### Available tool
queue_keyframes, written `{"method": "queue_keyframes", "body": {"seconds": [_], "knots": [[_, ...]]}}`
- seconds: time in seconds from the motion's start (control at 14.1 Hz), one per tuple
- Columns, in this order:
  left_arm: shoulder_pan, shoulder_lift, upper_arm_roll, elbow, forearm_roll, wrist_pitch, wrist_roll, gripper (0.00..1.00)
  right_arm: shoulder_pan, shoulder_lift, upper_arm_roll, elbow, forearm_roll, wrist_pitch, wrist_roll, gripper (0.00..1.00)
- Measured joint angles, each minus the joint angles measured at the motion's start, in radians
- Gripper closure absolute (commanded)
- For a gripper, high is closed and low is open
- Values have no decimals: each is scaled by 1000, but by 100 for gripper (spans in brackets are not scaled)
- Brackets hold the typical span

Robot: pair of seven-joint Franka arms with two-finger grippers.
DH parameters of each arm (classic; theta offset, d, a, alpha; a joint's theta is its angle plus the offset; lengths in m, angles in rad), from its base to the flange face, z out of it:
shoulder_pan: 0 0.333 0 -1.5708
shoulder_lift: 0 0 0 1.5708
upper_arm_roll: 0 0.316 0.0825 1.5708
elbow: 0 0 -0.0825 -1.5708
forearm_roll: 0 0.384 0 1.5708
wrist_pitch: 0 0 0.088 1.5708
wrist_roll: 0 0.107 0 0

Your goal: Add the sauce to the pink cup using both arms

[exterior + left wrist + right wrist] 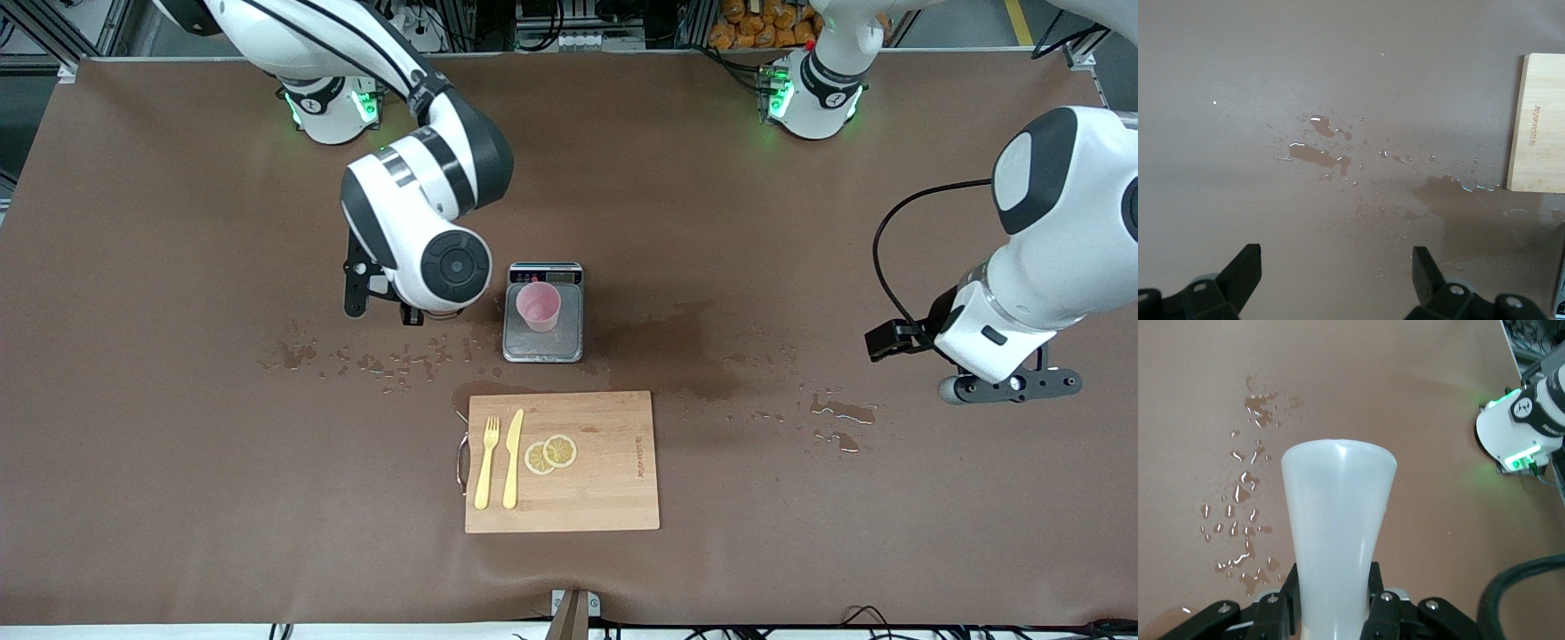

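Note:
The pink cup [539, 307] stands upright on a steel scale [543, 342] at mid-table. My right gripper [1335, 603] is shut on the sauce bottle [1338, 520], a translucent white body seen from its base end; its orange cap is hidden. In the front view the right gripper [387, 298] is mostly under its own wrist, over the table beside the scale toward the right arm's end, and the bottle is hidden there. My left gripper [1012, 385] is open and empty over wet table near the left arm's end; it also shows in the left wrist view [1335, 257].
A wooden cutting board [605, 480] lies nearer the camera than the scale, with a yellow fork [486, 462], a knife [513, 458] and two lemon slices [551, 453]. Water puddles [373, 360] and drops [840, 413] spot the brown table.

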Motion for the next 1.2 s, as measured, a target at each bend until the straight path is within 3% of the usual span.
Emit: {"method": "queue_keyframes", "body": {"seconds": [0.35, 0.57, 1.2], "knots": [[0, 0, 0, 0, 0, 0, 0, 0, 19, 11, -2, -3, -32, -18, 2, 61], [5, 0, 0, 0, -3, 0, 0, 0, 20, 20, -2, -9, -50, -18, 2, 69], [9, -11, 0, 2, -15, 0, 1, 0, 24, 40, -3, -10, -62, -18, 2, 68]]}}
